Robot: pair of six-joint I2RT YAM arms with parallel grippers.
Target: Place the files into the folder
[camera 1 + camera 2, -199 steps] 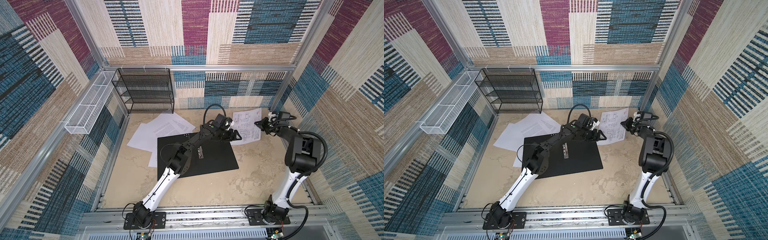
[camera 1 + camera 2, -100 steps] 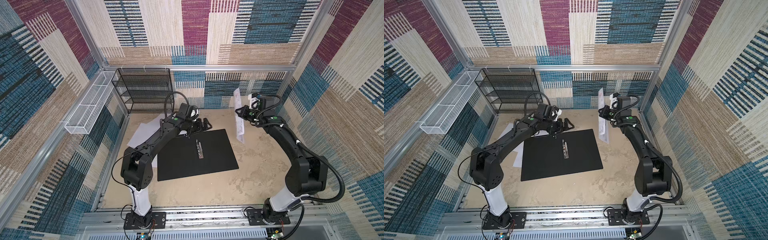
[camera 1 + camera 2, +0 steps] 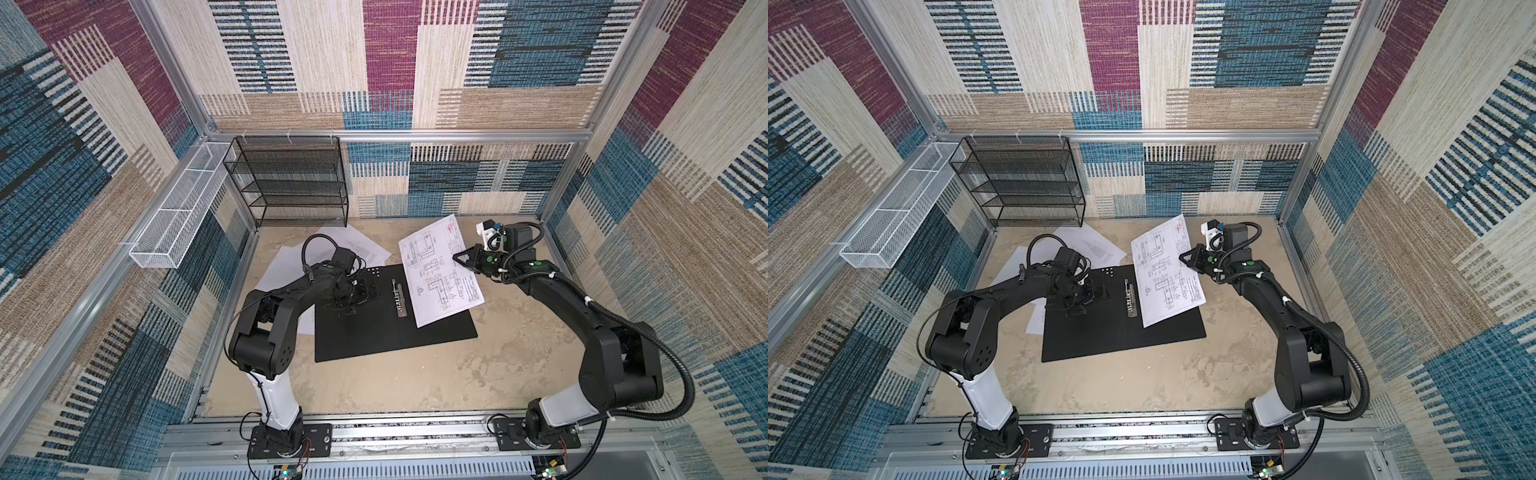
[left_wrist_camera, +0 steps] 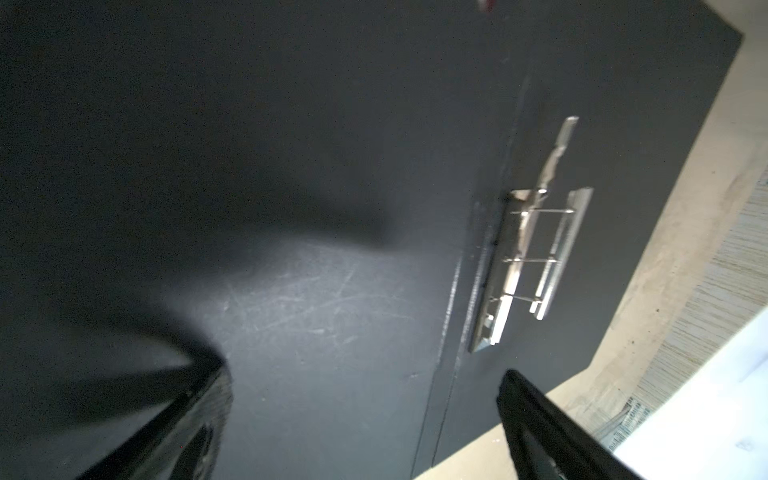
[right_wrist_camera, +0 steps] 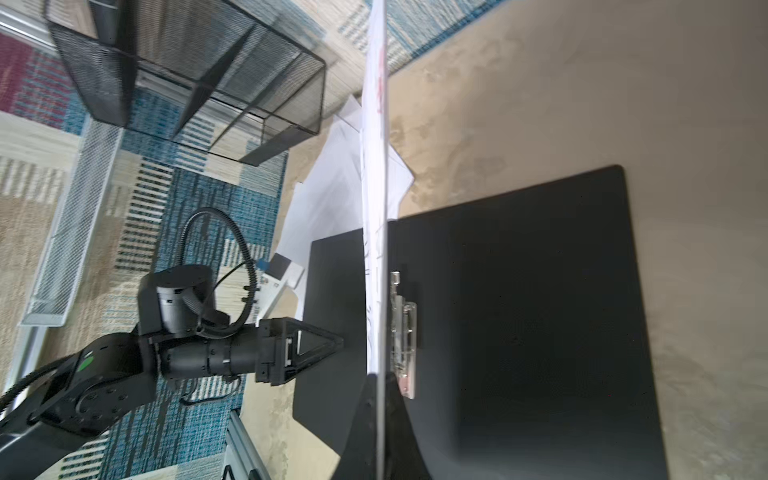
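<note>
Left fingers (image 4: 536, 419): spread wide, empty, low over open black-inside flat folder (image 3: 374, 336) on tabletop (image 3: 415, 386), moved there from folder's far right edge. Right fingers (image 3: 461, 257): clamped on white line-drawing sheet (image 3: 436, 274), earlier edge-on, now slanted over folder's right half.

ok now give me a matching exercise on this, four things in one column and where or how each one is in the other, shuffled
Things
1. drawing sheet
2. left gripper
3. folder
4. text sheets

States
A. lying open, black inside up
B. on the table by the folder's far left side
C. open, above the folder's left half
D. pinched by the right gripper, over the folder's right half

Pairs: 1-D, 2-C, 3-A, 4-B
</note>
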